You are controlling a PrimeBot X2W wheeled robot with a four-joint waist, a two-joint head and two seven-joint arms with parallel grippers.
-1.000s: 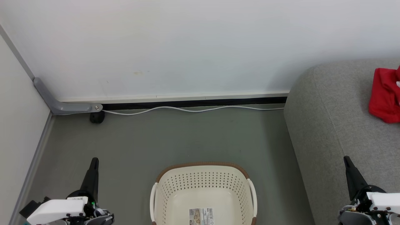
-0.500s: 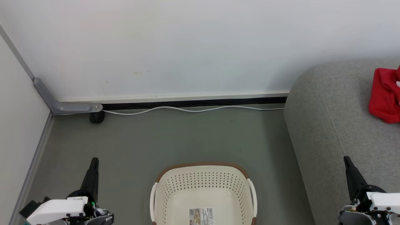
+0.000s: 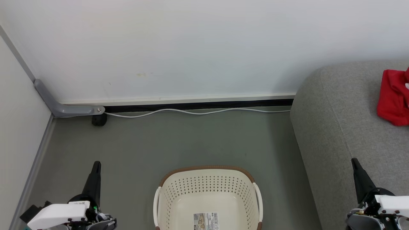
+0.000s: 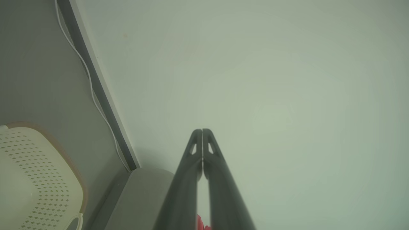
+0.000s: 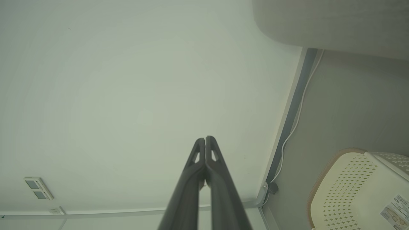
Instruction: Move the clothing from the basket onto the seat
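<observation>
The cream basket (image 3: 207,185) stands on the floor at the bottom middle of the head view, with a barcode label on its bare base and nothing else inside. Red clothing (image 3: 393,97) lies on the grey seat (image 3: 345,127) at the right edge. My left gripper (image 3: 96,164) is shut at the lower left, above the floor and left of the basket. My right gripper (image 3: 354,162) is shut at the lower right, over the seat's front part. The wrist views show the left gripper (image 4: 202,131) and the right gripper (image 5: 205,139) with fingers pressed together, holding nothing, pointing at the white wall.
A white wall runs across the back, with a white cable (image 3: 191,111) lying along its base. A grey bracket (image 3: 64,107) and a black wheel (image 3: 99,119) sit in the left corner. Grey floor (image 3: 179,143) lies between the basket and the wall.
</observation>
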